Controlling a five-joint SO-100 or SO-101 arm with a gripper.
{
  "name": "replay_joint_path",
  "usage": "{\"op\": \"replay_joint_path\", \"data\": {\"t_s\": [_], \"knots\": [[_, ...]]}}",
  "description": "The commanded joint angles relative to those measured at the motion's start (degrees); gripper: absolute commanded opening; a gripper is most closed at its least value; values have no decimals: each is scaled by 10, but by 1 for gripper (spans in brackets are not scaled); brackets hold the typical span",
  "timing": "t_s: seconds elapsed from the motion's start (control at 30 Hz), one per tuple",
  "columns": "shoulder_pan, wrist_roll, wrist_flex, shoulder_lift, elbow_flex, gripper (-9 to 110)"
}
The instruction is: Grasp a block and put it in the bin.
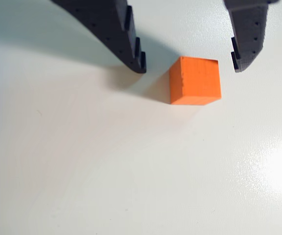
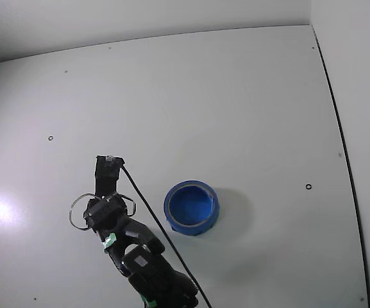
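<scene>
Wrist view: tool [image 1: 189, 66] part open, holding nothing, fingers either side of and just above the orange block [image 1: 195, 81] on white bench [image 1: 106, 171]. Fixed view: blue bin [image 2: 192, 207] beside arm.

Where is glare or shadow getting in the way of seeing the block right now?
Wrist view: the block is sharp and evenly lit, showing orange; glare whitens the table at lower right, clear of it, and the open gripper throws a soft shadow at upper left. Fixed view: a bright hotspot at left, the bin shadowed to its right; the arm hides the block.
</scene>
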Motion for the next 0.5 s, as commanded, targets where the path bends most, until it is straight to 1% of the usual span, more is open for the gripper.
{"op": "replay_joint_path", "data": {"t_s": [0.0,0.37,0.47], "knots": [[-5,-3,-10,3,-41,26],[-5,-3,-10,2,-42,26],[-5,-4,-10,2,-41,21]]}}
